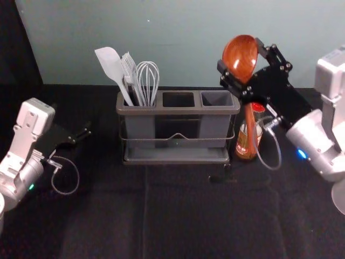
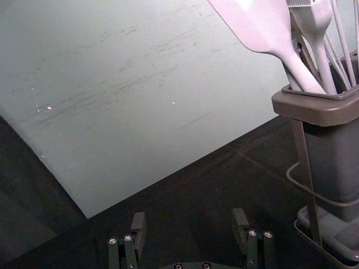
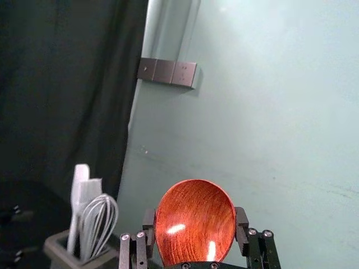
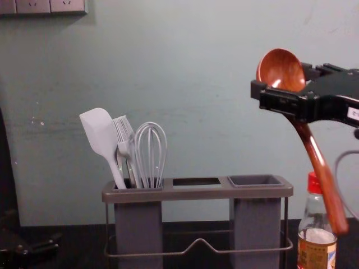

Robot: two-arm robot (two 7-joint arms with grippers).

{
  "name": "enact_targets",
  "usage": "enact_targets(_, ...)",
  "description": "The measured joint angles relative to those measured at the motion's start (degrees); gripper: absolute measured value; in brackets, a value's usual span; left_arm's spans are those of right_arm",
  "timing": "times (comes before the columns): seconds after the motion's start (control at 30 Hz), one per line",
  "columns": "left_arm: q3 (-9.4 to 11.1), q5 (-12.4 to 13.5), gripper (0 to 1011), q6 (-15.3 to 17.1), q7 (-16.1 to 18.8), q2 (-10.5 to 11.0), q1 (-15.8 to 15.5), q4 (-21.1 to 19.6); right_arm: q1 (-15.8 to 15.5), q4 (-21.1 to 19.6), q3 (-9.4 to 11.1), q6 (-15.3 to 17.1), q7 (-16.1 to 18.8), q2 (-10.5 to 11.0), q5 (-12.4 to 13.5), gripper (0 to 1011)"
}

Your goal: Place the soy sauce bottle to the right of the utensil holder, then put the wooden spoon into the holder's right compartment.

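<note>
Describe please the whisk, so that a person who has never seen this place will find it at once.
Look for the dark utensil holder. In its left compartment stand several pale tools, the whisk farthest right. Its rounded wire loops distinguish it from the flat spatula and the bristled brush.

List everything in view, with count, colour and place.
Utensil holder: one, grey-brown, mid-table
Spatula: one, pale grey, holder's left compartment
Brush: one, pale grey, same compartment
Whisk: one, pale grey, same compartment
Wooden spoon: one, red-brown, raised in right claw
Soy sauce bottle: one, red-capped, right of holder
Tablecloth: one, black, under holder
Wall: one, grey-green, behind
Wall plates: three, brownish, on wall
Left claw: one, black, left of holder, open
Right claw: one, black, raised, gripping spoon's bowl
</note>
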Motion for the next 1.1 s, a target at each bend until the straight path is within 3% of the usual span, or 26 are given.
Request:
enact_targets(0.4, 0.0, 0.0, 1005, 0.0, 0.0, 0.0, 0.0, 0.0, 7.4, 9.0, -1.5, -3.8, -1.1, -5.3, -1.2, 842)
enact_targets(1.1, 0.0, 0.0, 1005, 0.0, 0.0, 0.0, 0.0, 0.0, 17.3, 21.8, -2.8, -9.0, -4.3, -11.6, -6.1, 842)
